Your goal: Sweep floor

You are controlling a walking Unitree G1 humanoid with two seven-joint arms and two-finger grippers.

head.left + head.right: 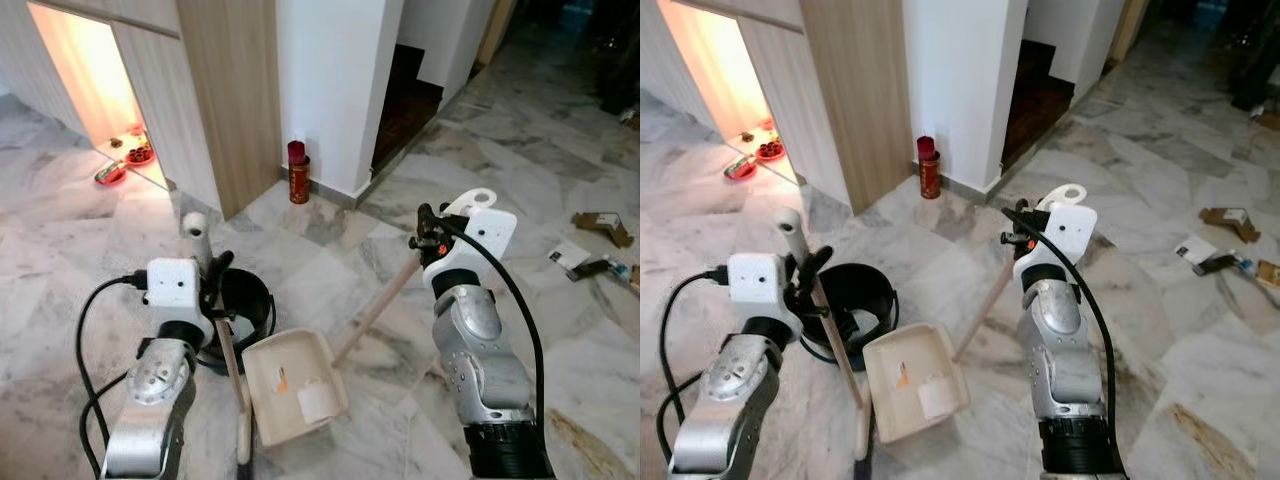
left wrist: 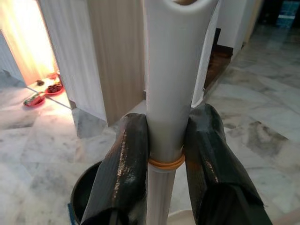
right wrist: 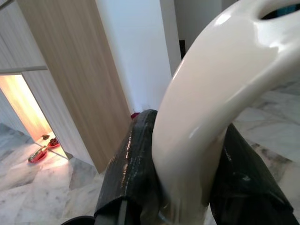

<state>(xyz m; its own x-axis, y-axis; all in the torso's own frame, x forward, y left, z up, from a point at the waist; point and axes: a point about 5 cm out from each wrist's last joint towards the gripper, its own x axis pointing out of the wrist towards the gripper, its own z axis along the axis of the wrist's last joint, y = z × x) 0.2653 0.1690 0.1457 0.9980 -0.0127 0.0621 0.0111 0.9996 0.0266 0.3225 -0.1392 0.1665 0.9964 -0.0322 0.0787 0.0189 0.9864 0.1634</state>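
In the left eye view, the left pincer stood low at the left, clamped on the upper part of a broom handle whose white grip end rose just above it, while the wooden shaft ran down toward the bottom edge. Beside that shaft a cream dustpan lay on the marble floor, its own long handle slanting up to the right pincer, which pinched it below a white looped grip. A black bucket sat just behind the left pincer, touching the dustpan's rear edge as far as could be told. Farther back a red canister stood against the white wall, red dishes lay in a lit recess, and scraps of cardboard and paper were scattered well apart at the right. The right eye view showed the same layout, with the dustpan between the two arms. In the left wrist view, the two black fingers pressed on either side of the white grip, just at an orange ring. In the right wrist view, the black fingers squeezed the base of the glossy white loop.
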